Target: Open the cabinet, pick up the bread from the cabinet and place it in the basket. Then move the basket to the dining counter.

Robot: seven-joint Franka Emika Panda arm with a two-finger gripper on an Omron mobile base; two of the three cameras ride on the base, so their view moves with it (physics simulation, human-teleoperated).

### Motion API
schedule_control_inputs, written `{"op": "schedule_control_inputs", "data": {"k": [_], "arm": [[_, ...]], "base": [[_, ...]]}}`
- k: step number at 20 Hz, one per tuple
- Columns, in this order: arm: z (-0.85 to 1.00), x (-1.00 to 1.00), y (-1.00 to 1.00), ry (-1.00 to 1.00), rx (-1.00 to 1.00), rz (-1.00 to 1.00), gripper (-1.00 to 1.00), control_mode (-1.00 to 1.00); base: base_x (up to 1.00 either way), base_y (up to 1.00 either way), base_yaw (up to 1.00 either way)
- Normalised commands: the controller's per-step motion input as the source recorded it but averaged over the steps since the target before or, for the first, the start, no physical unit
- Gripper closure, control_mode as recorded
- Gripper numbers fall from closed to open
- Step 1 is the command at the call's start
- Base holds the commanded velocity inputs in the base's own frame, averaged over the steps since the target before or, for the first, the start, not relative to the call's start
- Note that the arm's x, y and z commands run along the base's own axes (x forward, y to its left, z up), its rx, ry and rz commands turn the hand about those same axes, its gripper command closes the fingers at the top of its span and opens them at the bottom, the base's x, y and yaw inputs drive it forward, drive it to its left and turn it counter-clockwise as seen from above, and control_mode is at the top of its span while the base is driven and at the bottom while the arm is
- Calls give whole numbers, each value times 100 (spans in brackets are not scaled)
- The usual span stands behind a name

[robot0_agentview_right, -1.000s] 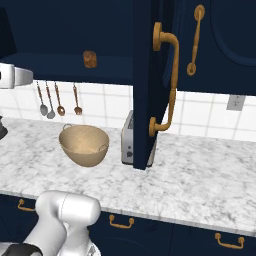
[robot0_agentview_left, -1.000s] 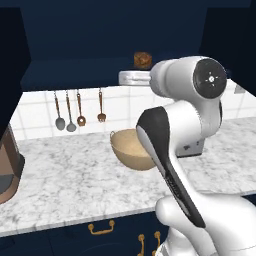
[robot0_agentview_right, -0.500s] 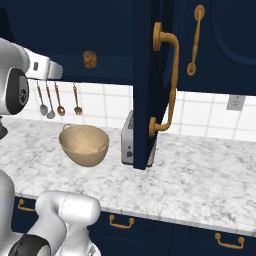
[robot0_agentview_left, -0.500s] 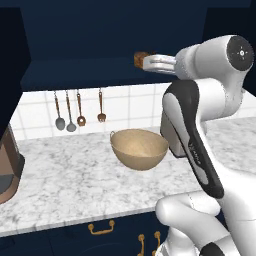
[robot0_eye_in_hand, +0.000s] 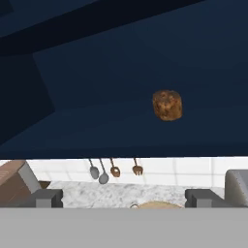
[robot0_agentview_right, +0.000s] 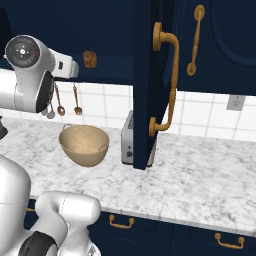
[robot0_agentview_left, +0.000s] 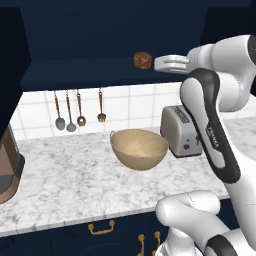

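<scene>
The cabinet (robot0_agentview_right: 150, 85) stands open, its door with the long brass handle (robot0_agentview_right: 169, 85) swung out toward me. On its dark shelf (robot0_agentview_left: 90, 70) sits the bread (robot0_agentview_left: 142, 59) (robot0_agentview_right: 90, 58) (robot0_eye_in_hand: 167, 105), a small brown lump. My gripper (robot0_agentview_left: 159, 63) (robot0_eye_in_hand: 124, 198) is level with the shelf, just right of the bread and pointing at it. It is open and holds nothing, with a gap left to the bread. Below, the tan basket (robot0_agentview_left: 139, 148) (robot0_agentview_right: 84, 145) rests on the marbled worktop. The dining counter is out of view.
A silver toaster (robot0_agentview_left: 180, 131) (robot0_agentview_right: 128, 145) stands right beside the basket. Spoons and a fork (robot0_agentview_left: 80, 110) hang on the tiled wall under the shelf. A brown appliance (robot0_agentview_left: 7, 165) sits at the worktop's left end. Navy drawers with brass pulls (robot0_agentview_right: 122, 223) run below.
The arm has swung upward from in front of the worktop. The hand has risen to shelf height beside the bread. The gripper has stayed open.
</scene>
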Motion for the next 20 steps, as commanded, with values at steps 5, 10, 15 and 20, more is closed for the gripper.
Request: {"op": "schedule_control_inputs", "data": {"k": [5,10,15,20], "arm": [[0,16,-34,0,-1,-2,-100,-100],[-13,15,-38,2,-12,-6,-100,-100],[-16,29,-2,1,-10,-1,-100,-100],[0,59,3,9,0,0,-100,-100]], "base": [[0,0,0],[0,0,0],[0,0,0],[0,0,0]]}}
